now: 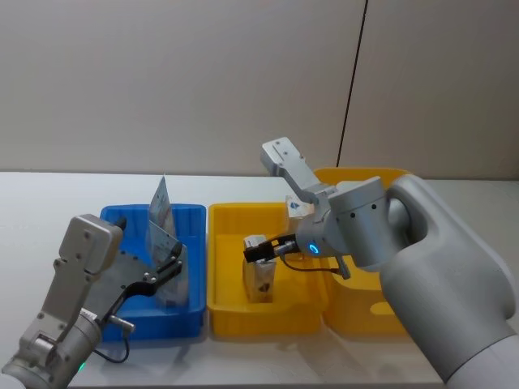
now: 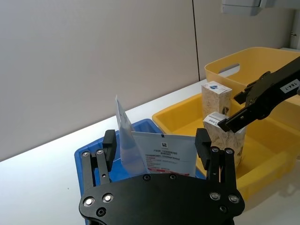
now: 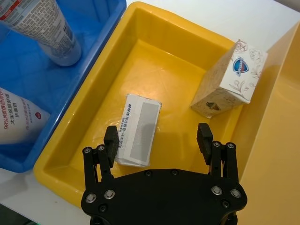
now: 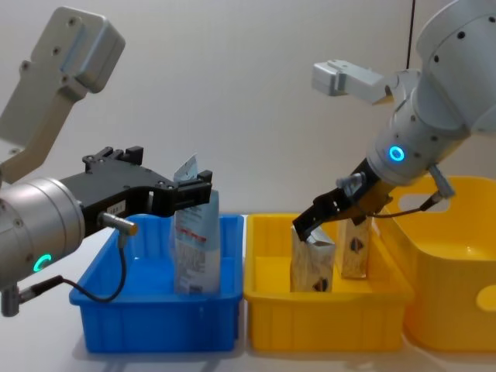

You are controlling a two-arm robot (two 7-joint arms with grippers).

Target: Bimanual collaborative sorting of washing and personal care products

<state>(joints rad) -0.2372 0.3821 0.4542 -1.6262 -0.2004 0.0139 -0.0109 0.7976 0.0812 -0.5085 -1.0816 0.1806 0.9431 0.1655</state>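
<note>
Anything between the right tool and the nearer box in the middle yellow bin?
Nothing visible. The right tool, open, sits just above that box in the yellow bin; the second box stands apart, farther back. The left tool, open, straddles a tube over the blue bin.

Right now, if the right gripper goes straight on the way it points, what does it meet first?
Most likely the nearer cream box in the middle yellow bin. The open right gripper points down at the top of this box. Depth is hard to judge, so one side may pass the box and reach the bin floor.
</note>
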